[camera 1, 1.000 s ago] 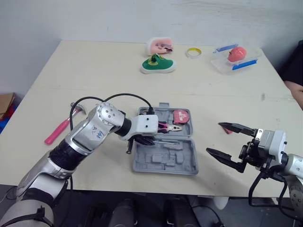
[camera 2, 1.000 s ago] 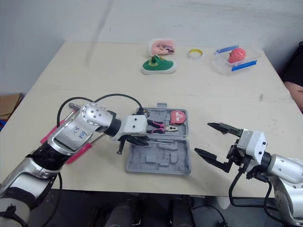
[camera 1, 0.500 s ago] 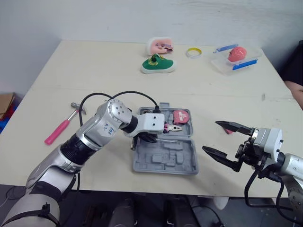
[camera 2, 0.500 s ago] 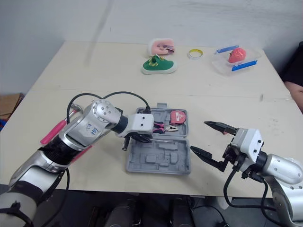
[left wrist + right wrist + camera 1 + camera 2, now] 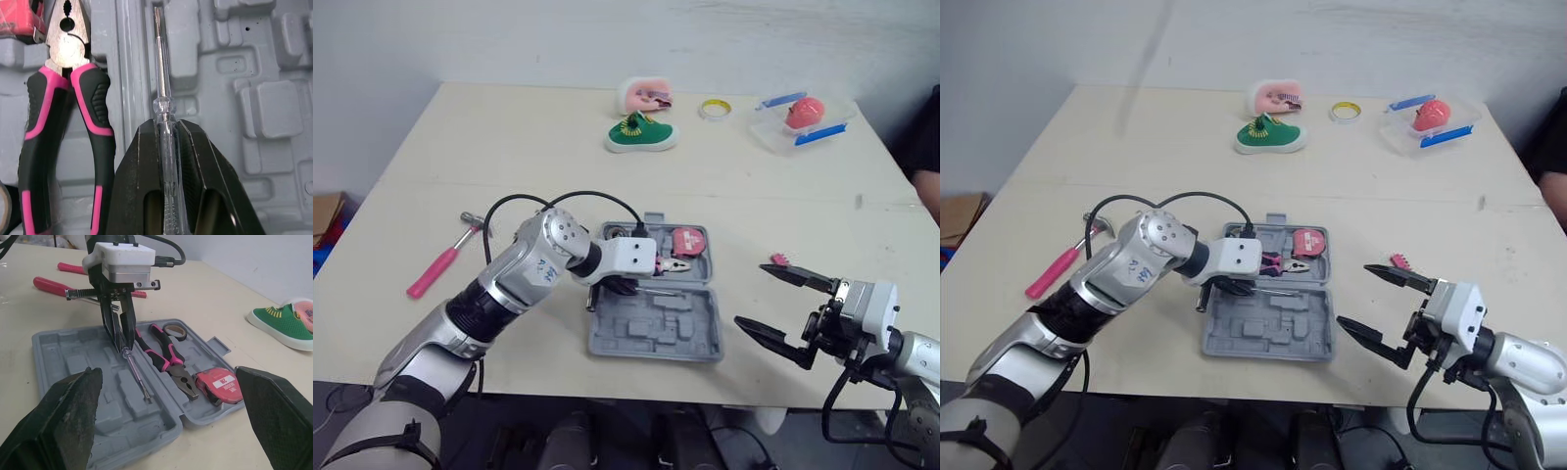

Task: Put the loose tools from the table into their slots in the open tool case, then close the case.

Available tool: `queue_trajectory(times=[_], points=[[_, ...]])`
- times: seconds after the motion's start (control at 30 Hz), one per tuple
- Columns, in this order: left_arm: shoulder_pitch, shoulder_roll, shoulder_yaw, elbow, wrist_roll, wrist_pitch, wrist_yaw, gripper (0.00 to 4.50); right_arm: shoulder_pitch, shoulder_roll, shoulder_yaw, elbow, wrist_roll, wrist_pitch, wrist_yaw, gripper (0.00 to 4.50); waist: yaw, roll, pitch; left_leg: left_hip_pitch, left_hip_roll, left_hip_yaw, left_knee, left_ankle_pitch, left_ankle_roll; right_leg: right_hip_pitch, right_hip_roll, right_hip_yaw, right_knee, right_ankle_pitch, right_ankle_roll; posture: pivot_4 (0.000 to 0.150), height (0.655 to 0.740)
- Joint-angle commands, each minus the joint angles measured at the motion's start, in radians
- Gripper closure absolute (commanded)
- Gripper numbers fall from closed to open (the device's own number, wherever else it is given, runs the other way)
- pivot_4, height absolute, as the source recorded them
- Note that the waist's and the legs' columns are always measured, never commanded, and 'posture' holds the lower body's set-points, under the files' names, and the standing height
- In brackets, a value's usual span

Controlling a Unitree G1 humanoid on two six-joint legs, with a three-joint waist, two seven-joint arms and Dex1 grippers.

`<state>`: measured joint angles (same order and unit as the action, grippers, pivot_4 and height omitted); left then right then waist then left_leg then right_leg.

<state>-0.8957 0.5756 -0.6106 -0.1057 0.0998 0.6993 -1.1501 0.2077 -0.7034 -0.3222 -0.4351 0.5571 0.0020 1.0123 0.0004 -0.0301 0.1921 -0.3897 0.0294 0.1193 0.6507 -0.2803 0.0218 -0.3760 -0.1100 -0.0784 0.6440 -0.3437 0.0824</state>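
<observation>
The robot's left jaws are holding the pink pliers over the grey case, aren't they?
No: the left jaws are shut on the clear-handled screwdriver over the grey case. The pink pliers lie in the case. The left wrist view shows it.

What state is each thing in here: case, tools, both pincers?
Case: open, both halves flat on the table.
Screwdriver: held, tilted, tip down in the case.
Pliers: lying in their slot.
Tape measure: seated in the case.
Hammer: loose on the table.
Left pincer: shut on the screwdriver.
Right pincer: open, empty.
</observation>
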Motion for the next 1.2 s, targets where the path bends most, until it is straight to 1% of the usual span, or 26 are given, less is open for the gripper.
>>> queue_trajectory(times=[0.03,0.3,0.37,0.43,0.47,0.53,0.57,0.63,0.67,0.8,0.97,1.03,1.1,1.13,1.2], points=[[-0.003,-0.010,-0.004,-0.010,0.011,-0.003,0.000,4.49,0.004,0.006,-0.026,-0.007,0.002,-0.035,0.008,0.00,0.000,0.000,0.000,0.000,0.000,0.000,0.000,0.000,0.000,0.000,0.000,0.000,0.000,0.000,0.000,0.150,0.7400],[0.009,-0.018,-0.007,0.009,0.033,-0.034,0.007,4.49,0.031,0.027,-0.025,0.045,-0.008,-0.105,0.037,0.00,0.001,0.000,0.000,0.000,0.000,0.000,0.000,0.000,0.000,0.000,0.000,0.000,0.000,0.000,0.000,0.150,0.7400],[0.012,-0.013,-0.009,-0.003,0.032,-0.036,0.000,3.56,0.036,0.029,-0.025,0.055,-0.009,-0.118,0.042,0.00,0.001,0.000,0.000,0.000,0.000,0.000,0.000,0.000,0.000,0.000,0.000,0.000,0.000,0.000,0.000,0.150,0.7400],[0.017,-0.015,0.000,-0.015,0.023,-0.032,-0.003,2.91,0.040,0.031,-0.026,0.062,-0.008,-0.128,0.045,0.00,0.001,0.000,0.000,0.000,0.000,0.000,0.001,0.000,0.000,0.000,0.000,0.000,0.000,0.000,0.000,0.150,0.7400],[0.019,-0.023,0.010,-0.023,0.015,-0.034,0.001,2.31,0.043,0.033,-0.026,0.067,-0.008,-0.135,0.049,0.00,0.001,0.000,0.000,0.000,0.000,0.000,0.001,0.000,0.000,0.000,0.000,0.000,0.000,0.000,0.000,0.150,0.7400],[0.015,-0.030,0.022,-0.038,0.011,-0.047,0.006,1.57,0.052,0.033,-0.026,0.075,-0.005,-0.142,0.056,0.00,0.002,0.000,0.000,0.000,0.000,0.000,0.001,0.000,0.000,0.000,0.000,0.000,0.000,0.000,0.000,0.150,0.7400],[0.010,-0.029,0.028,-0.059,0.010,-0.047,0.003,1.05,0.062,0.031,-0.024,0.074,0.002,-0.140,0.065,0.00,0.002,0.000,0.000,0.000,0.000,0.000,0.001,0.000,0.000,0.001,0.000,0.000,0.000,0.000,0.000,0.150,0.7400],[0.004,-0.021,0.037,-0.091,0.009,-0.044,-0.004,0.20,0.073,0.030,-0.021,0.072,0.011,-0.139,0.074,0.00,0.002,0.000,0.000,0.000,0.000,0.000,0.001,0.000,0.000,0.001,-0.001,0.000,0.000,0.000,0.000,0.150,0.7400],[0.003,-0.017,0.041,-0.102,0.007,-0.042,-0.006,0.04,0.075,0.030,-0.021,0.072,0.013,-0.140,0.076,0.00,0.002,0.000,0.000,0.000,0.000,-0.001,0.001,0.000,0.000,0.001,0.000,0.000,0.000,0.000,0.000,0.150,0.7400],[0.006,0.007,0.080,-0.142,-0.022,-0.041,-0.022,0.04,0.070,0.032,-0.020,0.081,0.009,-0.147,0.079,0.00,-0.001,0.000,0.000,0.000,0.000,-0.001,0.001,0.000,0.000,0.001,0.000,0.000,0.000,0.000,0.000,0.150,0.7400],[0.044,-0.065,0.210,-0.060,-0.114,-0.136,0.043,0.04,0.055,0.036,-0.016,0.097,0.002,-0.155,0.076,0.00,0.000,0.000,0.000,0.000,0.000,-0.001,0.001,0.000,0.000,0.001,-0.001,0.000,0.001,0.000,0.000,0.150,0.7400],[0.073,-0.104,0.286,-0.019,-0.176,-0.187,0.063,0.60,0.059,0.038,-0.023,0.102,0.001,-0.158,0.075,0.00,0.000,0.000,0.000,0.000,0.000,-0.001,0.001,0.000,0.000,0.001,-0.001,0.000,0.001,0.000,0.000,0.150,0.7400],[0.103,-0.133,0.349,0.008,-0.235,-0.235,0.068,1.32,0.073,0.038,-0.033,0.104,0.000,-0.165,0.079,0.00,0.001,0.001,0.000,0.000,0.000,-0.001,0.001,0.000,0.000,0.001,-0.001,-0.001,0.001,0.000,0.000,0.150,0.7400],[0.117,-0.146,0.376,0.018,-0.259,-0.242,0.079,1.86,0.079,0.040,-0.039,0.106,0.000,-0.171,0.078,0.00,0.001,0.000,0.000,0.000,0.000,-0.001,0.001,0.000,0.000,0.001,-0.001,-0.001,0.001,0.000,0.000,0.150,0.7400],[0.145,-0.160,0.407,0.037,-0.289,-0.289,0.078,2.64,0.089,0.047,-0.053,0.110,0.000,-0.188,0.070,0.00,0.001,0.000,0.000,0.000,0.000,-0.001,0.001,0.000,0.000,0.001,-0.001,-0.001,0.001,0.000,0.000,0.150,0.7400]])
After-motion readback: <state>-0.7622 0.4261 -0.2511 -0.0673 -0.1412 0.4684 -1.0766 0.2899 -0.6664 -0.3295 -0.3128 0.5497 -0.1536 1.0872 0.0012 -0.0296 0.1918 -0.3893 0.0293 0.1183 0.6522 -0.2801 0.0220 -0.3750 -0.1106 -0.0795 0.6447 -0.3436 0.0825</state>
